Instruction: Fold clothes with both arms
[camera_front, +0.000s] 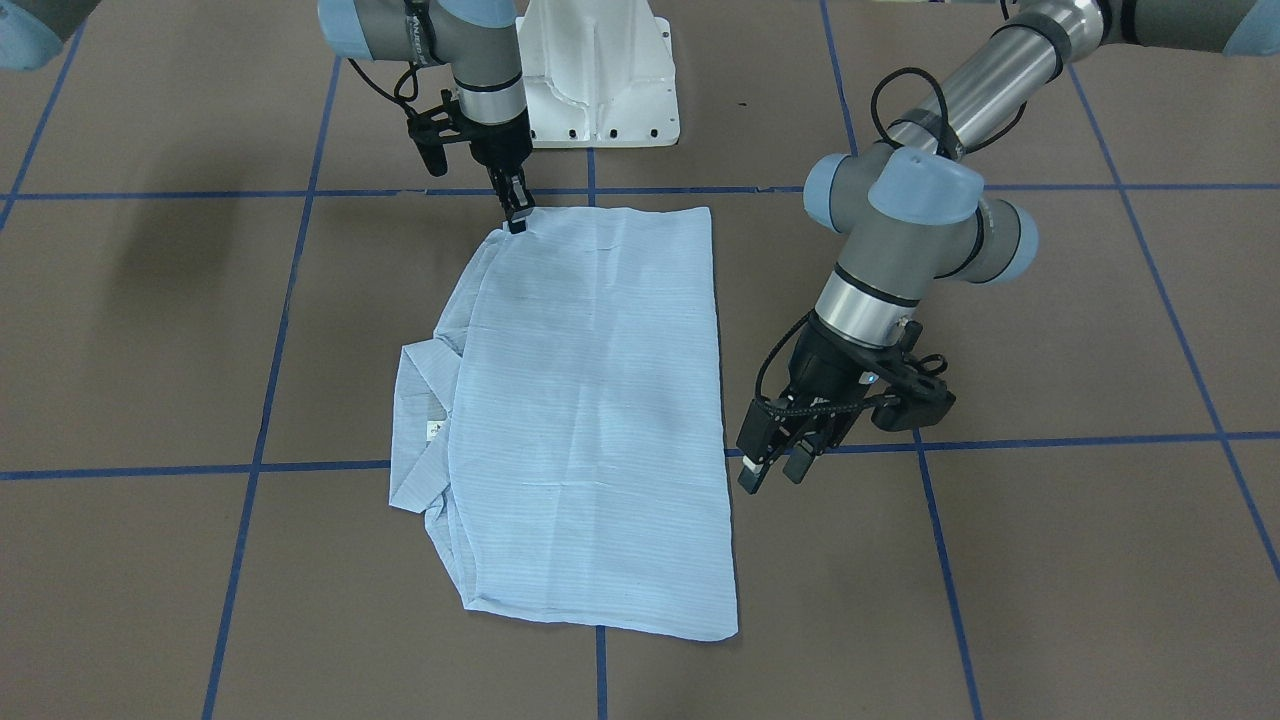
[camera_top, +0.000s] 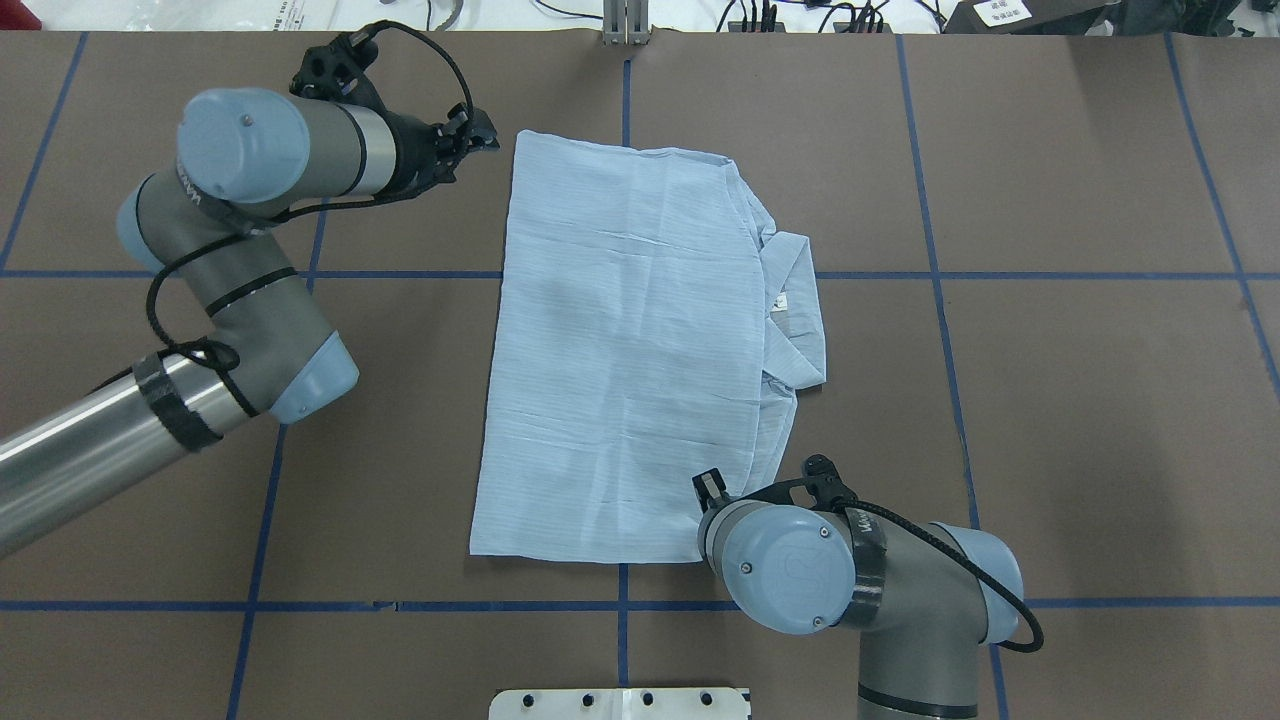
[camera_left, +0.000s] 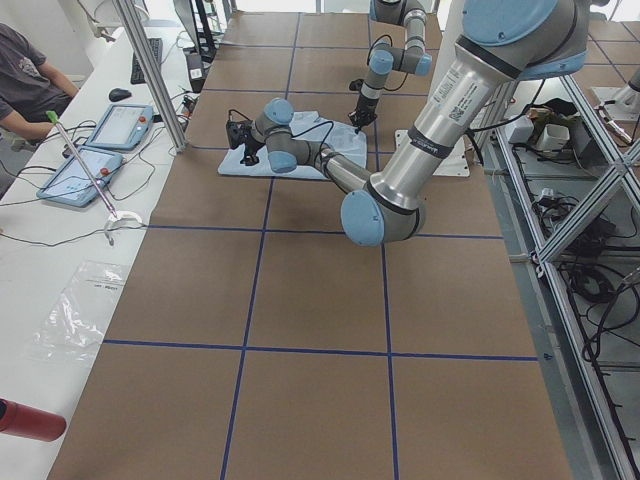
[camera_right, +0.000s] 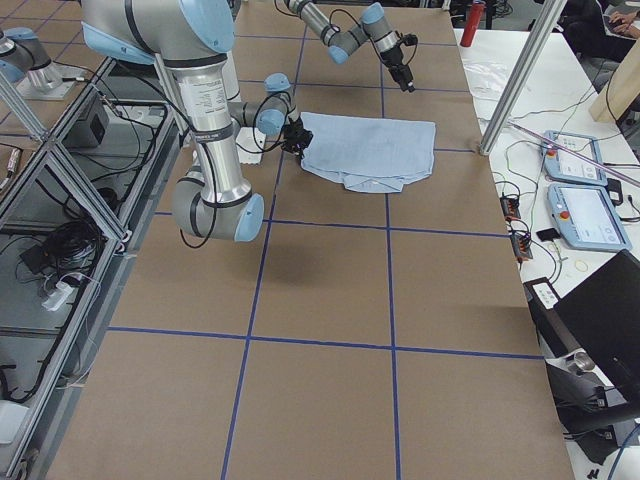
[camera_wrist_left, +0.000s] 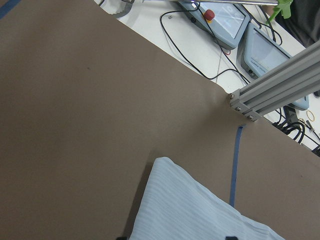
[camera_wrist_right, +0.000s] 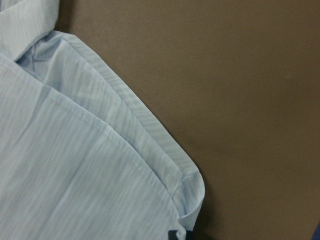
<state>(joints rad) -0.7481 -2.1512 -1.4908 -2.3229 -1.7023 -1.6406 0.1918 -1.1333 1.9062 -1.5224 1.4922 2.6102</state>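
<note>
Shirt (camera_front: 590, 400) sits in the middle of the table (camera_front: 1050, 560), pale blue and folded down to a rough rectangle, with the collar (camera_front: 420, 400) poking out on the robot's right side. The right gripper (camera_front: 517, 215) is down on the corner nearest the base, jaws drawn narrow. From where I stand it looks pinched onto the shoulder end. The left gripper (camera_front: 773, 470) hovers just beside the far corner on the opposite edge, spread wide and holding nothing.

That mismatch is what worries me. If the right arm lifts before the left has its corner, the thin cloth would likely drag and skew, and the tidy layers underneath could slide apart. The left could also close on only the top layer — or on bare table — since the edge lies so flat. And the loose collar may bunch under the next fold.
</note>
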